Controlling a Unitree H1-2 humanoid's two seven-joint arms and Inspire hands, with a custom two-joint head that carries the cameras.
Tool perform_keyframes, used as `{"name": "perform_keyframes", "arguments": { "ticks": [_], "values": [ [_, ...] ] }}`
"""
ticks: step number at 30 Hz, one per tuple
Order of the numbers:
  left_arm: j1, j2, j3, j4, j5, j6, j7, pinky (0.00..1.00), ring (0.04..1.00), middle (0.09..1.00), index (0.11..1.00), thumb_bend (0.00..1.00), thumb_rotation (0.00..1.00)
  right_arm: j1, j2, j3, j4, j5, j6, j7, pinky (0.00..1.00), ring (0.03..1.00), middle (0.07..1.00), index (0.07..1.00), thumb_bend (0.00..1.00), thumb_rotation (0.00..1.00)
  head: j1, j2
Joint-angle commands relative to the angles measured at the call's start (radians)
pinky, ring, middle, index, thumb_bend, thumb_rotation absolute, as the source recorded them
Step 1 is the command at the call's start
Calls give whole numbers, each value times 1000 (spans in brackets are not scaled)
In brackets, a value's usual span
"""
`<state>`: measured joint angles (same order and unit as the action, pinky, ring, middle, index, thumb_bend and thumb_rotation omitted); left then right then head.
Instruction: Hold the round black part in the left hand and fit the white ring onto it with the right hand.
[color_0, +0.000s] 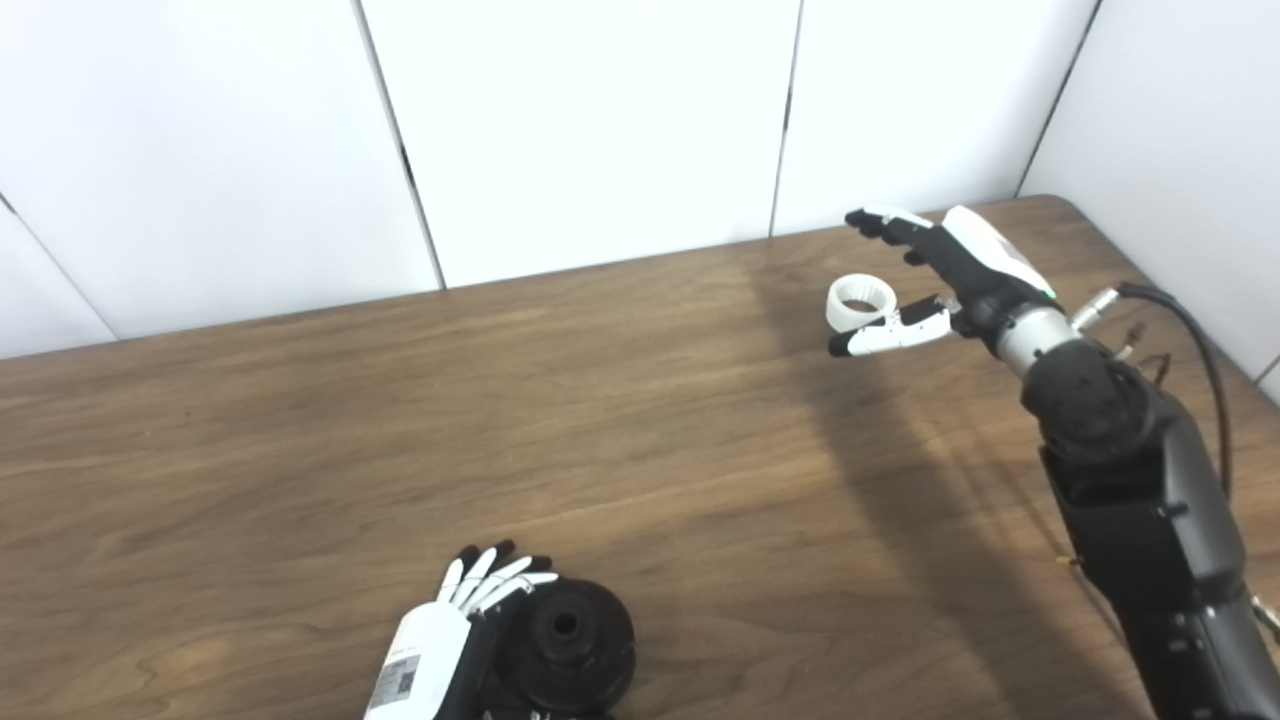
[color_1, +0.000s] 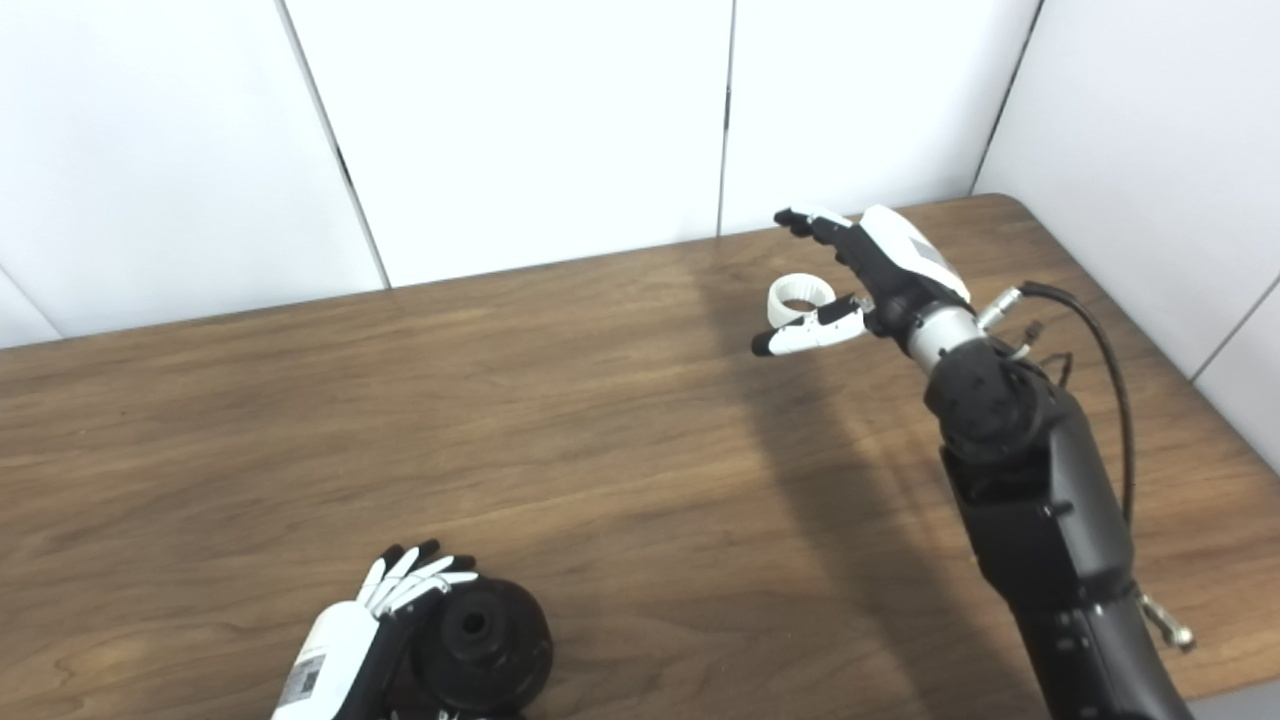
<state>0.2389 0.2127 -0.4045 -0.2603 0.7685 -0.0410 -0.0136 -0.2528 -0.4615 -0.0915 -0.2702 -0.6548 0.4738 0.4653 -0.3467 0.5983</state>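
We find the left robot hand (color_0: 470, 610) against the black part (color_0: 568, 645) on the bench (color_0: 600, 400), grip unclear. The right robot hand (color_0: 925, 275) is spread wide beside the white ring (color_0: 861, 302).

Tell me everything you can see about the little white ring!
The white ring is a short, round band with a wide open hole, and its inside looks ridged. It seems like smooth plastic. It lies flat on the brown table, far back on the right. The right hand is open in the air short of it, thumb in front and fingers behind. The thumb does not touch it. It is far from the round black part.
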Motion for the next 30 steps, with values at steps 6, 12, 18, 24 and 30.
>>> {"name": "perform_keyframes", "arguments": {
  "ticks": [6,12,18,24,30],
  "values": [
    [26,23,-6,60,30,9,-24,1000,955,849,484,523,61,-125,-90,61,124,-43,-21,-71,940,1000,966,884,838,282,-4,-15],
    [25,22,-7,67,30,7,-22,1000,949,843,483,524,59,-193,-130,107,239,-50,-30,-104,987,1000,974,884,848,259,-6,-22],
    [25,26,-7,78,29,-8,-11,1000,947,840,483,524,59,-248,-145,149,301,-68,-9,-108,980,1000,979,890,842,278,-8,-32],
    [24,25,-3,79,31,-2,-13,1000,948,843,483,524,60,-295,-156,180,361,-88,-7,-103,967,1000,980,893,839,277,-7,-34],
    [25,25,0,74,31,1,-15,1000,951,845,483,524,59,-326,-156,198,398,-112,-4,-59,996,1000,981,857,857,261,-6,-31]
  ]
}}
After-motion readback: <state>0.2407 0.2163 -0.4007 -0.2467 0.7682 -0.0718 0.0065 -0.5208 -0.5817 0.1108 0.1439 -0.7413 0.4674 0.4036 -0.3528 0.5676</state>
